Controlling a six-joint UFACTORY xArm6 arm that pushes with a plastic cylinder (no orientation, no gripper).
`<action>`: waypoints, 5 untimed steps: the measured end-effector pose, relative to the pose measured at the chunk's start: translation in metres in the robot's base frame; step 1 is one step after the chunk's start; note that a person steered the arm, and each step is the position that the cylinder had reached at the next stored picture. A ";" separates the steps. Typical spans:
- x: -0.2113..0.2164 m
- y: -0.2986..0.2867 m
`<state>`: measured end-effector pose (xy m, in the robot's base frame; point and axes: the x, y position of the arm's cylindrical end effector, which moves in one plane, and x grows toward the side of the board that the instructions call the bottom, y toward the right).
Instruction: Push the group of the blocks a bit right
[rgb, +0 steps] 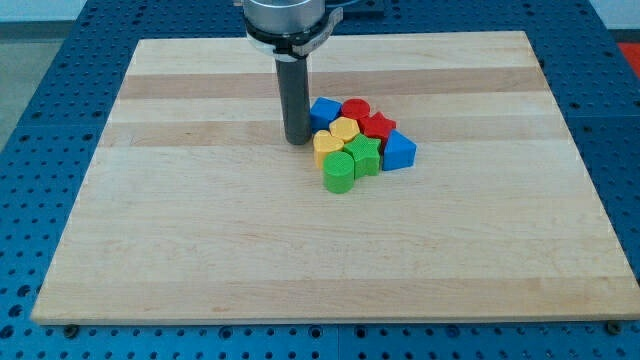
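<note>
Now, starting at the view's left: a long stretch of bare wooden board (200, 230) is seen, with nothing standing on it on that side. Moving rightward, my tip (297, 141) is found planted on the board, the dark rod rising straight up to the arm's housing at the view's top. No jaws are carried and nothing is held; the rod's end simply rests at table height, with no block caught against it as far as can be told.

Just beside the tip, on its right, the cluster begins. The blue block (325, 112) and the yellow heart-shaped block (344, 129) are met first, near the rod, with a second yellow block (326, 147) slightly higher; whether any of them is touched by the rod cannot be settled. Below these sits the green cylinder (339, 173), with another green block (364, 154) at its right. Further right come the red cylinder (356, 108) and the red star-shaped block (377, 126), and the cluster is closed off by a second blue block (399, 151) at its right edge.

So the group lies directly to the right of the tip, packed tightly, slightly above the board's centre. A straight rightward sweep looks called for; the lower green pair may be missed, since they sit below the tip's line.
</note>
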<state>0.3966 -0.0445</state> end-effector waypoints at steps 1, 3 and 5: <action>0.000 0.000; 0.013 0.000; 0.031 0.017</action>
